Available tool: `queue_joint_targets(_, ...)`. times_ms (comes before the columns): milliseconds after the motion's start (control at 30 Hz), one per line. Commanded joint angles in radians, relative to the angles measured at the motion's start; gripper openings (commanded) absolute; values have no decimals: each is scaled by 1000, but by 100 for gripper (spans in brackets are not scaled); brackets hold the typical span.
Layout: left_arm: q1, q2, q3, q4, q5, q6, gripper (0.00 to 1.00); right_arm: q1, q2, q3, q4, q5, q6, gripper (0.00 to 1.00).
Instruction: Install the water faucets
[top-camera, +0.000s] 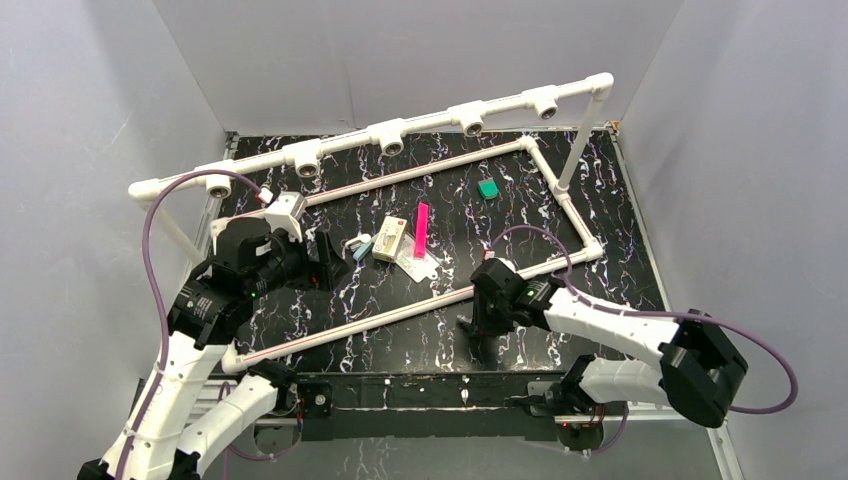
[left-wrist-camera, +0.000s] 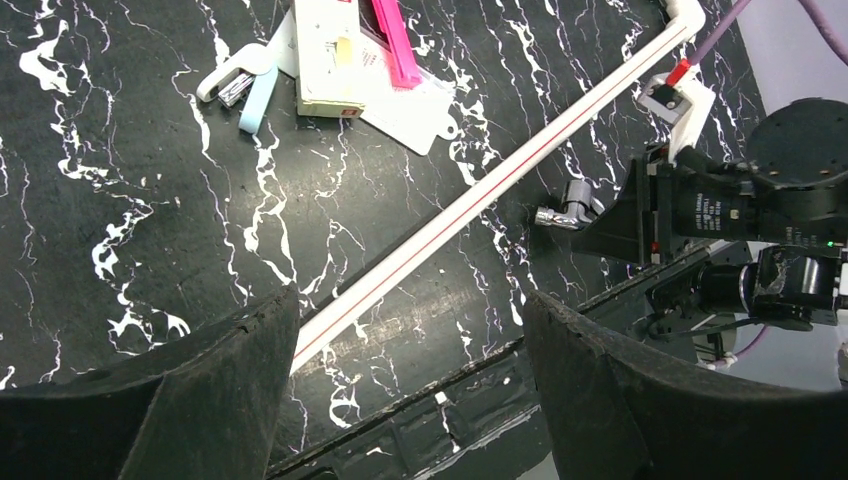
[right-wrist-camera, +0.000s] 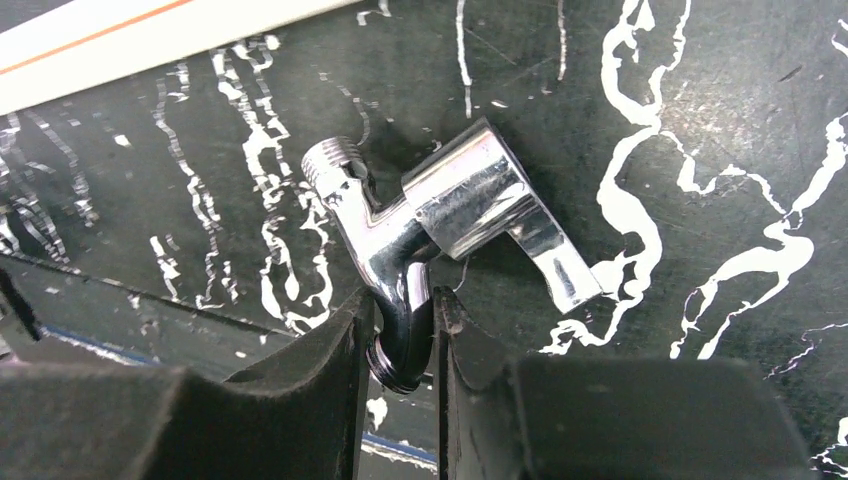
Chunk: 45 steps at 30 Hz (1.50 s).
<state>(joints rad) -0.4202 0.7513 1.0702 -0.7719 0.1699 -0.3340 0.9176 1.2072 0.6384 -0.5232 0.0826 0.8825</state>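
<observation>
A shiny silvery water faucet (right-wrist-camera: 440, 215) lies on the black marbled table near the front edge, with its threaded end up left and its flat handle down right. My right gripper (right-wrist-camera: 405, 330) is shut on the faucet's curved spout, one pad on each side. The left wrist view shows the same faucet (left-wrist-camera: 567, 207) at the tip of the right gripper (left-wrist-camera: 600, 225). In the top view it is hidden under the right gripper (top-camera: 478, 338). My left gripper (left-wrist-camera: 410, 300) hangs open over the near pipe, holding nothing, and sits at the left (top-camera: 330, 262).
A white pipe frame (top-camera: 400, 310) lies on the table, and its raised back rail (top-camera: 430, 122) carries several tee sockets. A green square piece (top-camera: 488, 188), a pink strip (top-camera: 421, 230), a white box (top-camera: 389, 238) and a small clip (top-camera: 360, 245) lie inside the frame.
</observation>
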Motion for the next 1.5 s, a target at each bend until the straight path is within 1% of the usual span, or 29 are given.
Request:
queue_joint_targets(0,1,-1,2,-20,36,-7,80,13,-98,-3,24,1,-50,1)
queue_joint_targets(200,1,-5,-10,-11,82,-45,80,24,-207,-6,56,-17,-141,1)
queue_joint_targets(367,1,-12,-35,3,125,-84,80,44,-278,-5,114,-42,-237,1)
queue_joint_targets(700,1,-41,-107,72,239,-230,80,97,-365,3,299,-55,-456,1)
queue_joint_targets(833,1,-48,-143,102,292,-284,80,98,-371,11,407,-114,-556,1)
queue_joint_targets(1000,1,-51,-207,185,382,-377,79,100,-345,35,529,-189,-638,1)
queue_joint_targets(1233,-1,-36,-251,286,501,-480,78,118,-325,35,739,-246,-656,1)
queue_joint_targets(1367,-3,-48,-297,412,564,-586,76,140,-291,66,803,-251,-663,1)
queue_joint_targets(1467,-4,-68,-319,502,580,-653,76,160,-266,94,840,-247,-668,1)
